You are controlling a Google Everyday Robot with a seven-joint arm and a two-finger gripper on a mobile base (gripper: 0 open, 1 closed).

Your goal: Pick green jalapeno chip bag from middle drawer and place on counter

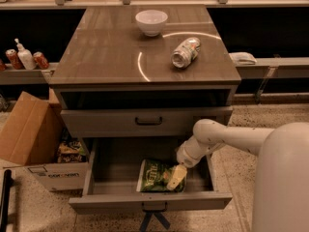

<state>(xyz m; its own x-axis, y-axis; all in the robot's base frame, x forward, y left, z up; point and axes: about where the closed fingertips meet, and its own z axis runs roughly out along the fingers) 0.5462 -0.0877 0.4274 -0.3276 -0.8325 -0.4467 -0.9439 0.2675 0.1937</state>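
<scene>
I have the gripper (176, 177) down in the open middle drawer (149, 202), against the green jalapeno chip bag (152, 176); whether it grips, I cannot tell.

one cam only, up high in front of the cabinet | tilted down and forward | fairly close: counter (106, 57) up top, open middle drawer (149, 202) at the bottom | gripper (176, 177) low-centre, inside that drawer

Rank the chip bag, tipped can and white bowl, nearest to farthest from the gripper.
1. The green jalapeno chip bag, in the middle drawer, at the gripper.
2. The can, lying on the counter, right side.
3. The white bowl, counter's back.
</scene>
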